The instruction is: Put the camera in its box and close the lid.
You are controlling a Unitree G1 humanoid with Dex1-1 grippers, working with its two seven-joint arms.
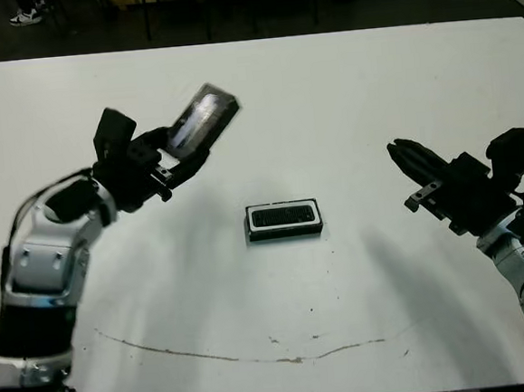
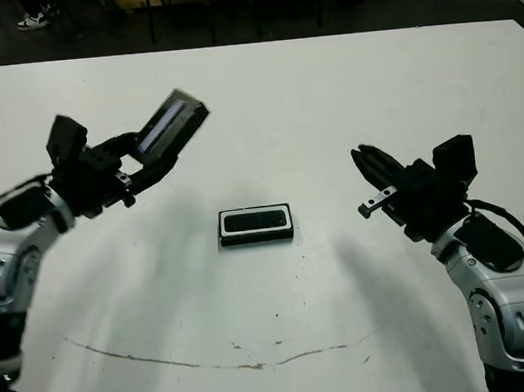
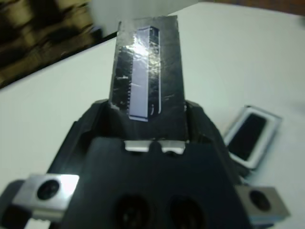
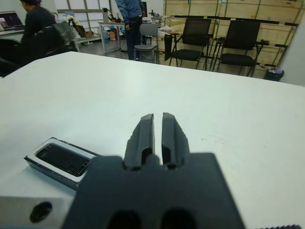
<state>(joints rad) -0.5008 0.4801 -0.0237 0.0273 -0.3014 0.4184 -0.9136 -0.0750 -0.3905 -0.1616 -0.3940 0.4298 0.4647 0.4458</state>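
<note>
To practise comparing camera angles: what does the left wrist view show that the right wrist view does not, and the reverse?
Only the left wrist view shows the pale stripe on the lid, which is gripped in the left gripper and held clear of the table.

Only the right wrist view shows the right gripper, its fingers shut on nothing, plus chairs and people beyond the table.

Both show the box lying on the white table with the camera already inside it, uncovered.
</note>
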